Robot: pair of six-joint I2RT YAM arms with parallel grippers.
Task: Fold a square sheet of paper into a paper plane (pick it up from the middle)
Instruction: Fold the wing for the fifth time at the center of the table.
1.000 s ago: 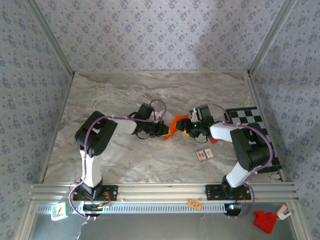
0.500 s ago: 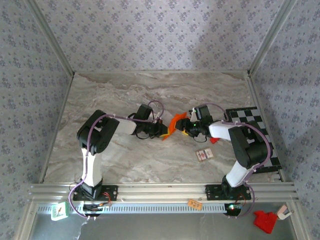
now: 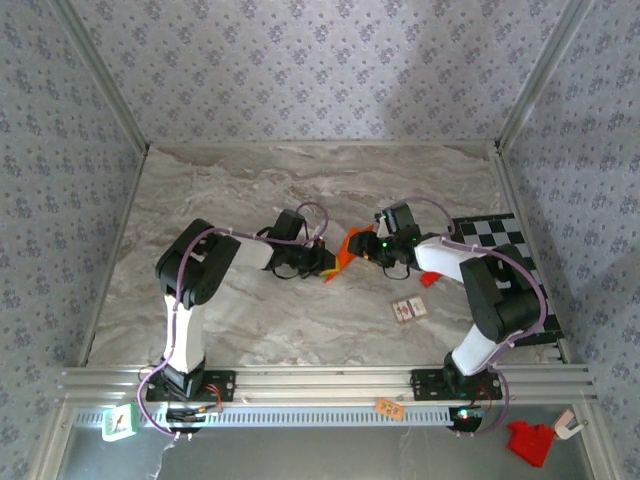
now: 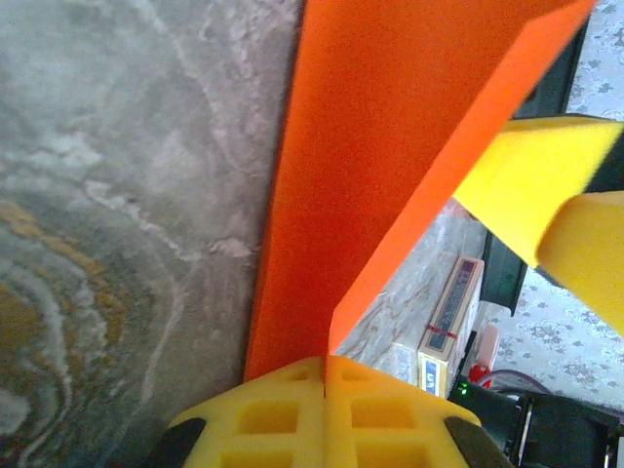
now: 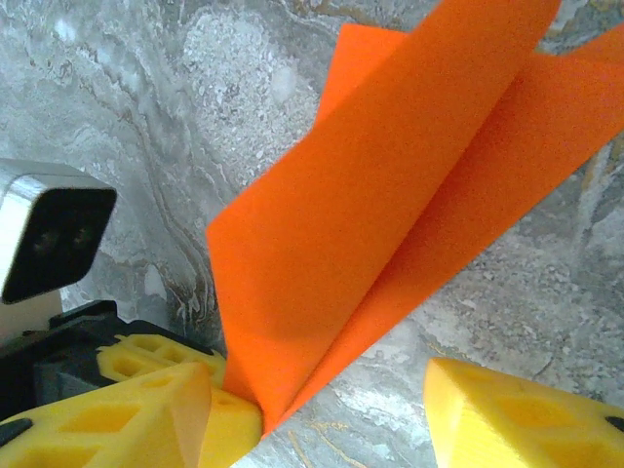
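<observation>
While my left gripper (image 4: 325,390) pinches the creased square sheet of paper (image 4: 370,175) at the bench's (image 3: 250,190) middle, my right gripper (image 5: 331,419) hangs part-open astride its fold, empty. Step: mid-folding. Next, I judge: close squarely on the crease.

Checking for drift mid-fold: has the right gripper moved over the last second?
Yes, slightly. The right gripper has shifted toward the far wall, widening its gap from the small cards nearer its base.

The square sheet of paper (image 5: 390,195) by the right gripper (image 5: 331,414) is thin, smooth and matt. The fingers (image 5: 146,409) look like soft yellow foam with square dents. Under the gripper, the surface (image 5: 146,97) looks like smooth stone — grey and wavy.
</observation>
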